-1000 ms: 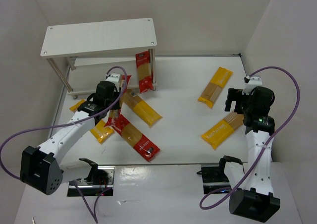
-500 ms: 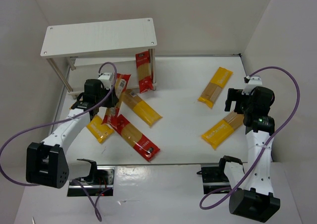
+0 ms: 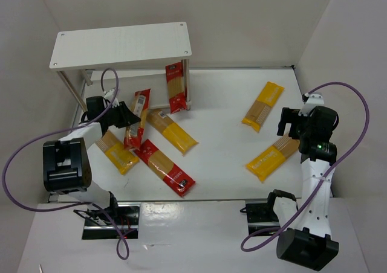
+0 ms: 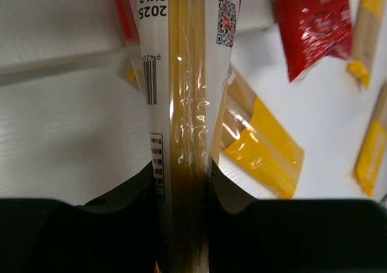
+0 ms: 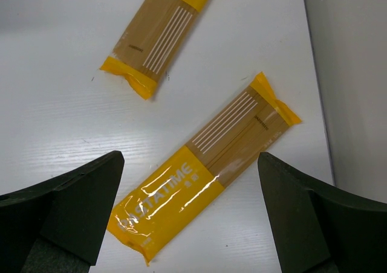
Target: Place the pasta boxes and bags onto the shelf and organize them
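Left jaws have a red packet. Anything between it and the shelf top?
Nothing visible does. The shelf top is bare; the held red packet in the left gripper is by the middle of its front. A second red packet leans at the right front leg, off to the side.

A flat white matte worktop fills the scene. Three plain off-white wall panels box it in: a back panel, a left panel and a right panel. A thin dark seam runs where the worktop meets the back panel. The light is soft and even, casting faint shadows and leaving a dull sheen on the near white ledge.
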Available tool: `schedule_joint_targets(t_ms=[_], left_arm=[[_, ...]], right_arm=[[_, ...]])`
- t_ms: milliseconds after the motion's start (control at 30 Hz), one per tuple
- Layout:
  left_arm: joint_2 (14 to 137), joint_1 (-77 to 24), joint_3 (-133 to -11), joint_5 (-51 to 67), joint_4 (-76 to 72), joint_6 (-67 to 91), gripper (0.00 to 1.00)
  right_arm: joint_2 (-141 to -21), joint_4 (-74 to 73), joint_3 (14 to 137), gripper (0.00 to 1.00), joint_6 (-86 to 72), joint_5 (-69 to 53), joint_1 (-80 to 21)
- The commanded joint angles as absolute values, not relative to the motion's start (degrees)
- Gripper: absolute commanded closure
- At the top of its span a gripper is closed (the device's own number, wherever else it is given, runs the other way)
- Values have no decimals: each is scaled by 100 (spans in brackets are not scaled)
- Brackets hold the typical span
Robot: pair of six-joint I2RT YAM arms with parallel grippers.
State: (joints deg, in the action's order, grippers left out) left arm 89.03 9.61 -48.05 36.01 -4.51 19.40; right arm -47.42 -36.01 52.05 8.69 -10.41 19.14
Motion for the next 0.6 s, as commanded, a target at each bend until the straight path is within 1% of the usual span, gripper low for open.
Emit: schedule_joint_targets(t_ms=[0, 167, 567], left_arm=[[8946, 1002, -5229, 4623, -1888, 2679, 100], [9280, 1002, -5439, 4702, -2311, 3225, 100], [9791, 923, -6002, 4483, -2575, 3954, 100]], right_arm=[[-4676, -3322, 5203, 0, 958, -1107, 1978], [-4676, -3322, 5203, 0, 958, -1160, 1978], [-4676, -3322, 5203, 0, 958, -1160, 2030]])
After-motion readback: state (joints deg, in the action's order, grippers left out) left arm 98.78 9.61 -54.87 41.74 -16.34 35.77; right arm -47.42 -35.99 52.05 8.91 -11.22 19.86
